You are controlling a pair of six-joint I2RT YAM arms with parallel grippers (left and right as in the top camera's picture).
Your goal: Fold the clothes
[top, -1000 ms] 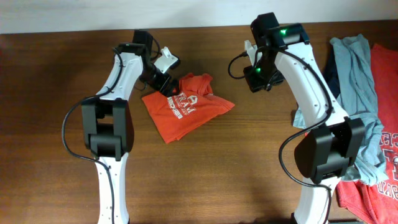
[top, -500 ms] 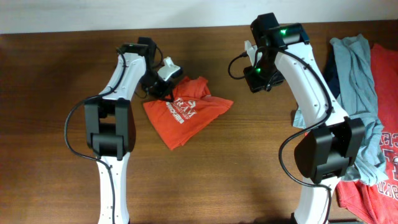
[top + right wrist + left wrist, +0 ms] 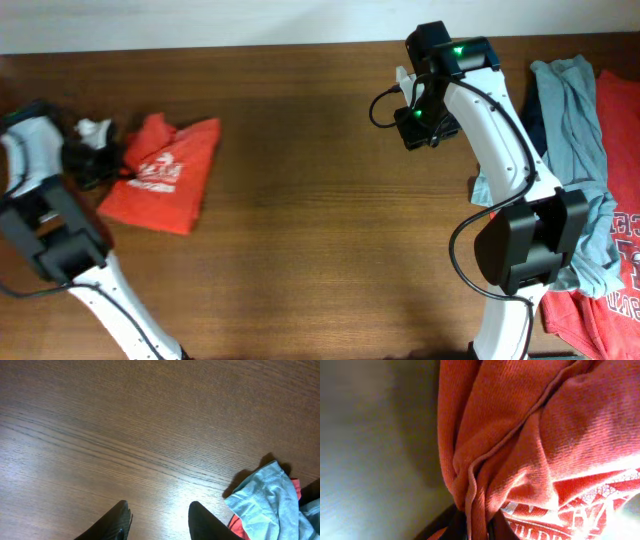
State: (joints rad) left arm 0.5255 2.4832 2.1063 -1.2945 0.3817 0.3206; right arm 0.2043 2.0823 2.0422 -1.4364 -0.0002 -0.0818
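Note:
A folded orange-red T-shirt (image 3: pixel 165 172) with white print lies at the table's far left. My left gripper (image 3: pixel 112 166) is at its left edge, shut on a bunched fold of that shirt (image 3: pixel 530 435); the dark fingertips (image 3: pixel 496 529) pinch the cloth at the bottom of the left wrist view. My right gripper (image 3: pixel 403 84) hangs near the back of the table, right of centre. Its jaws (image 3: pixel 159 522) stand open over bare wood with nothing between them. More clothes lie heaped at the right: a light grey-blue shirt (image 3: pixel 575 110), an orange-red one (image 3: pixel 622 120) and a navy one (image 3: pixel 535 118).
The heap at the right runs down to the table's front right corner, partly under the right arm's base (image 3: pixel 520 250). A corner of the grey-blue shirt (image 3: pixel 270 497) shows right of the right gripper. The wall edge (image 3: pixel 300 25) runs along the back.
My left gripper has shut on the orange-red shirt and swung far left, dragging it from the table's middle to the left edge. The right arm has not moved.

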